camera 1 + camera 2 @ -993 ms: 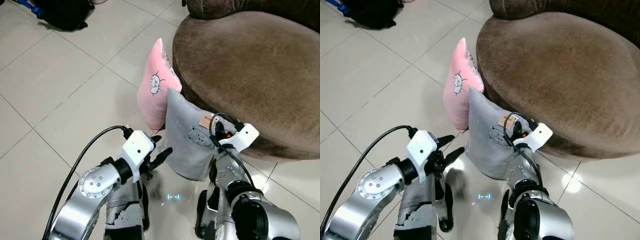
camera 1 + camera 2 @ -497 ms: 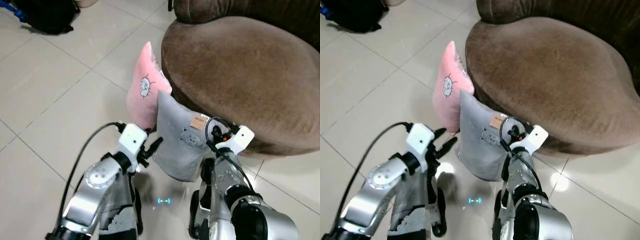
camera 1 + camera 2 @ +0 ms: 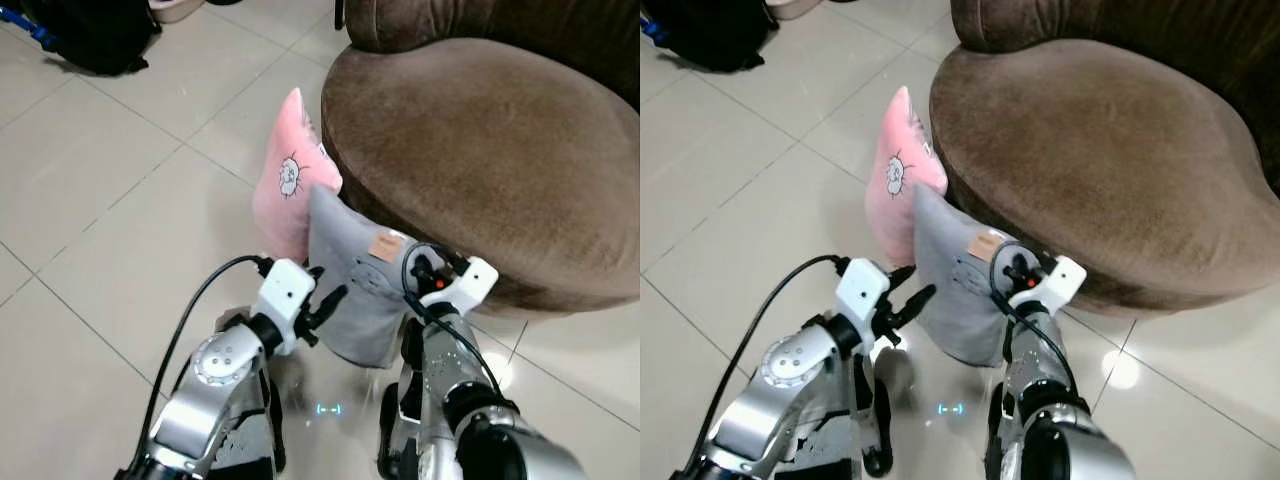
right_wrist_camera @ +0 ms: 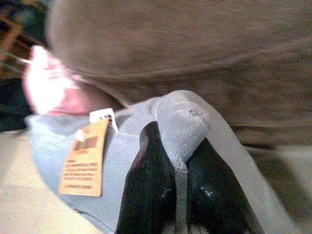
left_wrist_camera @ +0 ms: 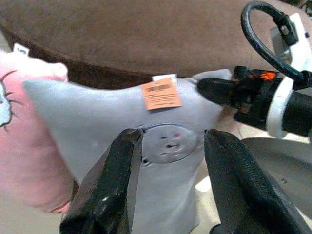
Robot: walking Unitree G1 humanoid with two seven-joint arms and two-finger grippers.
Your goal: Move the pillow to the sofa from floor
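A grey pillow (image 3: 352,300) with an orange tag (image 3: 385,248) stands on the tiled floor, leaning against the brown sofa (image 3: 500,150). A pink pillow (image 3: 288,180) stands just behind it, also against the sofa. My right gripper (image 4: 181,183) is shut on the grey pillow's top corner (image 4: 183,117), beside the sofa's base. My left gripper (image 5: 170,146) is open right in front of the grey pillow's face (image 5: 168,144), its black fingers (image 5: 119,170) on either side of the round patch.
A black bag (image 3: 95,35) lies on the floor at the far left. Open tiled floor (image 3: 100,200) stretches to the left of the pillows. The sofa's rounded seat (image 3: 1110,150) fills the right side.
My left gripper has moved forward and right, closer to the grey pillow's face. The right gripper keeps its hold on the corner. The camera shifted slightly.
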